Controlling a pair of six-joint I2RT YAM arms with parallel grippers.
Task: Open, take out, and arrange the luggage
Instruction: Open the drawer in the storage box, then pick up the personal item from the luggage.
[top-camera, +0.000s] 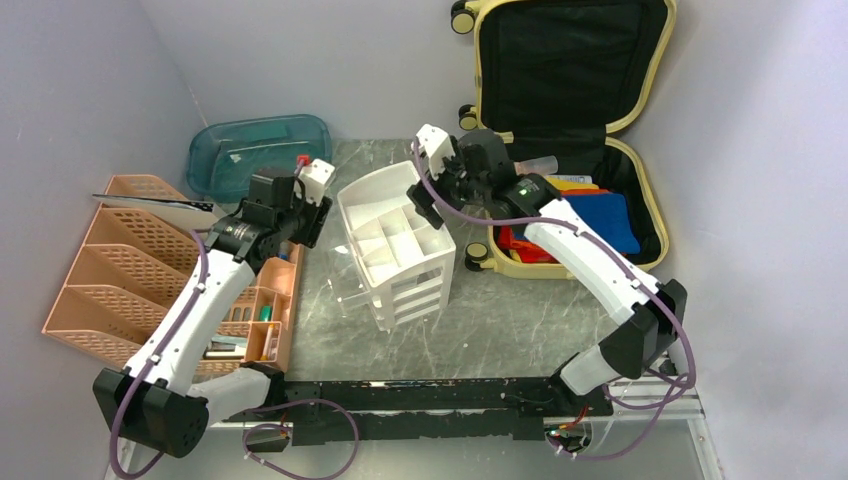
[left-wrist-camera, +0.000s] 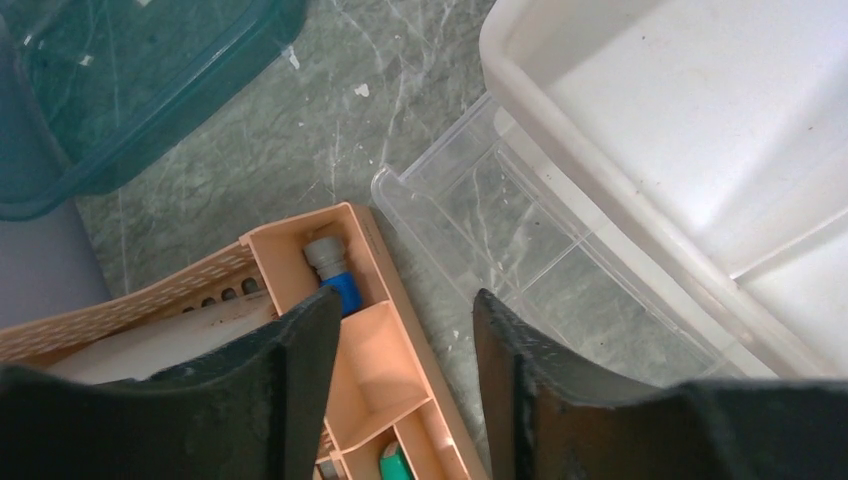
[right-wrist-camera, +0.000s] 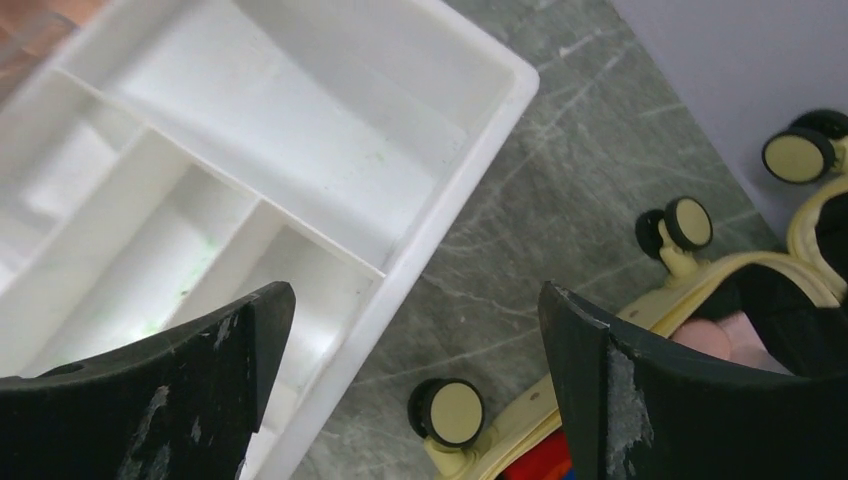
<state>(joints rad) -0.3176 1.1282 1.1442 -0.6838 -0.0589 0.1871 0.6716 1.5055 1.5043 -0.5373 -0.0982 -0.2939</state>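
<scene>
Two arms reach out over the grey marbled counter (top-camera: 520, 330) in the overhead view. The large pale yellow hard-shell luggage (top-camera: 575, 70) sits at the far right, already open. Its black-lined lid stands up against the back wall, and its base lies flat on the counter with folded red, blue and yellow cloth (top-camera: 610, 215) inside. A white plastic drawer unit (top-camera: 395, 245) stands in the middle. A teal plastic tray (top-camera: 255, 150) is at the far left, and a peach slotted organiser (top-camera: 130, 260) is nearer on the left. The shell looks stiff, smooth and likely slippery, too bulky to pinch anywhere but the rim or handle. The cloth inside should be soft and light, best nipped at a raised fold.

From the left wrist, the left tool (left-wrist-camera: 405, 310) has its fingers moderately apart with nothing between them. It hangs above the organiser's corner and a clear drawer (left-wrist-camera: 480, 230) standing out from the white unit, touching neither.

From the right wrist, the right tool (right-wrist-camera: 415, 295) is spread wide and empty. It is poised over bare counter between the drawer unit's corner and the luggage's wheeled edge, touching nothing.
</scene>
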